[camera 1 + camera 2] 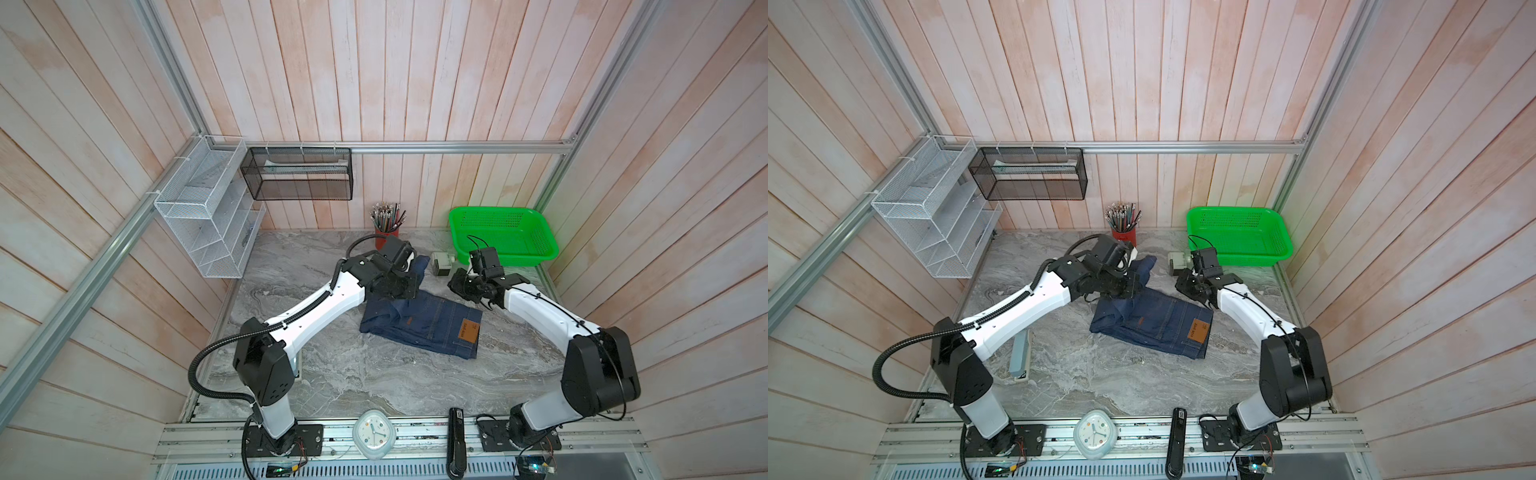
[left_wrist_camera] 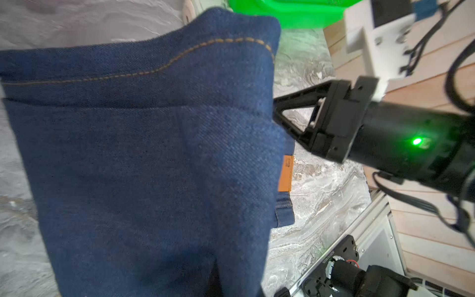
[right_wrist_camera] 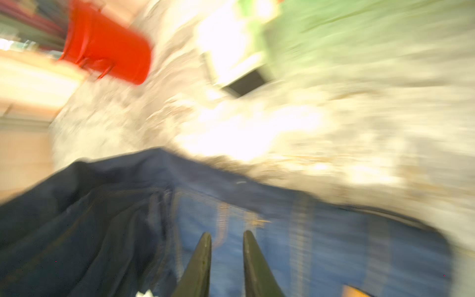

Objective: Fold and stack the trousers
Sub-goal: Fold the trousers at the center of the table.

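The trousers [image 1: 419,328] are dark navy jeans lying folded on the marble table in both top views, tan patch [image 1: 467,330] facing up. One leg end rises at the far side. My left gripper [image 1: 395,286] is shut on that raised cloth. In the left wrist view the denim [image 2: 144,159] hangs across the frame and hides the jaws. My right gripper [image 1: 454,284] hovers just off the jeans' far right edge. Its fingers [image 3: 205,246] stand slightly apart, open, with nothing between them and blurred denim [image 3: 321,244] below.
A green basket [image 1: 503,237] sits at the back right, with a small pale device [image 1: 441,264] beside it. A red pencil cup [image 1: 386,235] stands behind the left gripper. Wire racks [image 1: 208,216] hang on the left wall. A clock [image 1: 374,432] and a black bar [image 1: 456,440] lie at the front rail.
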You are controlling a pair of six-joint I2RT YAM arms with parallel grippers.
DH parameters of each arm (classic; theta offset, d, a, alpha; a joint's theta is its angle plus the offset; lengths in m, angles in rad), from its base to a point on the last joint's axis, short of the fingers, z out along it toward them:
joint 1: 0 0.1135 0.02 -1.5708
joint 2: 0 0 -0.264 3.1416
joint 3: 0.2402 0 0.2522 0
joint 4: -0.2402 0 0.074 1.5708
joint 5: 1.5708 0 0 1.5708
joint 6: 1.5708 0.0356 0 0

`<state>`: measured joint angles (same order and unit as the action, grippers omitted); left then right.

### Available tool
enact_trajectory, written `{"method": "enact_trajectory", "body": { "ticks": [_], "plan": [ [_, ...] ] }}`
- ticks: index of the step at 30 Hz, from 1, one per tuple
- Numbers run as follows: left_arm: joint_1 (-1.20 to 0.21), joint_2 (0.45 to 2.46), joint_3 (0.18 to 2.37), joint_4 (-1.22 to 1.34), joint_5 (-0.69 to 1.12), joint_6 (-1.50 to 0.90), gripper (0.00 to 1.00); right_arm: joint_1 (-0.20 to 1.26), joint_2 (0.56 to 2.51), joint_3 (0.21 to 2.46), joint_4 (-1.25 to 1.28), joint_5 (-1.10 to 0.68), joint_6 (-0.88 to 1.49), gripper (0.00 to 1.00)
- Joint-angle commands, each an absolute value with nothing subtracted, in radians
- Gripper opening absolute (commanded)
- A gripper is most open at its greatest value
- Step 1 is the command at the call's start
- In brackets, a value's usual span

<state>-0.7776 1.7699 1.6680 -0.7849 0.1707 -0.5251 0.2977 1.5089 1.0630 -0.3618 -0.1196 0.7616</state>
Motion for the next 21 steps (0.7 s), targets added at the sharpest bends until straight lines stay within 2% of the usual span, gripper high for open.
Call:
{"method": "enact_trajectory", "body": {
  "ticks": [1, 6, 13, 18, 21],
  "plan": [
    [-0.83, 1.813, 1.724, -0.753, 0.152, -0.564, 0.0, 0.248, 1.436, 1.014, -0.442, -0.083, 0.742, 0.25],
    [-0.898, 1.898, 1.806, -0.763, 0.141, -0.595, 0.0, 0.205, 1.347, 0.891, -0.483, -0.087, 0.745, 0.21],
    [-0.946, 1.989, 1.879, -0.751, 0.142, -0.657, 0.0, 0.142, 1.223, 0.709, -0.503, -0.072, 0.768, 0.1],
    [-0.979, 2.02, 1.899, -0.762, 0.123, -0.678, 0.0, 0.089, 1.177, 0.66, -0.509, -0.032, 0.758, 0.08],
    [-0.978, 2.024, 1.898, -0.763, 0.109, -0.685, 0.0, 0.073, 1.161, 0.657, -0.508, 0.057, 0.758, 0.08]
  ]
}}
